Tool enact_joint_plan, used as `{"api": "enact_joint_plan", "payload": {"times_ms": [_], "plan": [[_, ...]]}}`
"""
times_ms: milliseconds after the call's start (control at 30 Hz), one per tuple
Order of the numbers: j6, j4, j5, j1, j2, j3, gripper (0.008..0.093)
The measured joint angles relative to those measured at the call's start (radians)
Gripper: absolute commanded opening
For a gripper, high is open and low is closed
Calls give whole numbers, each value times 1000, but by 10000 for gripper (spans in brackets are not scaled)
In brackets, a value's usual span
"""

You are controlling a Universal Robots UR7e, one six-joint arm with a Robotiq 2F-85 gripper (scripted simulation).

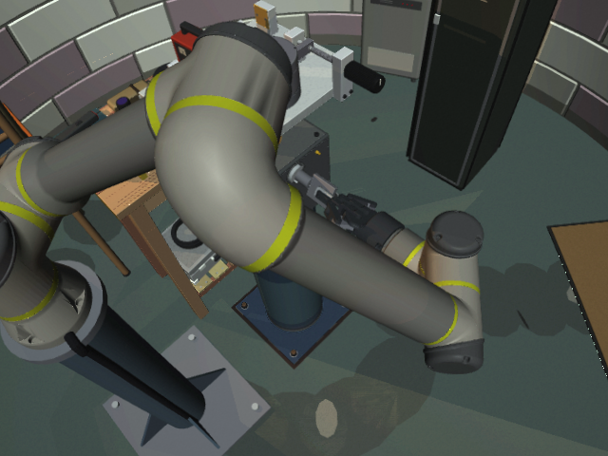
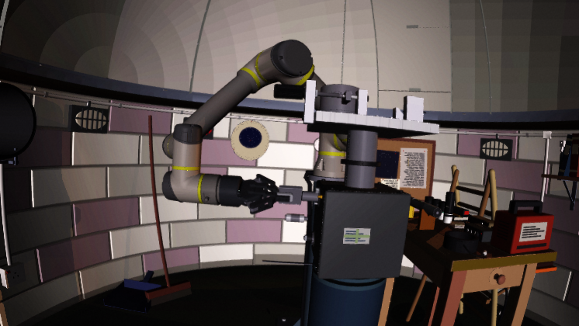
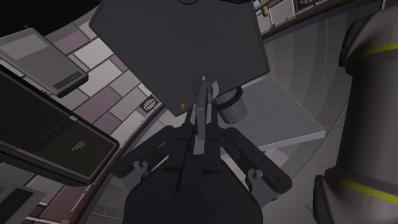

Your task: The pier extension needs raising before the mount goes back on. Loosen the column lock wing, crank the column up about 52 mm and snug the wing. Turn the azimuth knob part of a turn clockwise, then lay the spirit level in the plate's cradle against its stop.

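The grey column lock wing (image 2: 292, 196) sticks out sideways from the dark pier housing (image 2: 360, 233), on a short shaft. The wing (image 3: 201, 111) is held in my closed gripper (image 2: 279, 197), which reaches in level from the left. Above the housing the grey column (image 2: 361, 158) carries the pale top plate (image 2: 370, 120). The black azimuth knob (image 1: 364, 76) projects from a bracket at the plate's end. A small crank handle (image 2: 296, 218) sits just below the wing. The spirit level is not clearly visible.
A tall black cabinet (image 1: 471, 83) stands behind the pier. A wooden bench (image 2: 482, 251) with tools and a red case (image 2: 522, 231) is to the right. My own arm (image 1: 221, 162) crosses over the pier. A broom (image 2: 160, 210) leans on the wall.
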Motion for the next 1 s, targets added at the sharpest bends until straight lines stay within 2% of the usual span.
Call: {"api": "enact_joint_plan", "payload": {"times_ms": [567,1000], "plan": [[21,0,0,0,0,0,80],[128,0,0,0,0,0,80]]}}
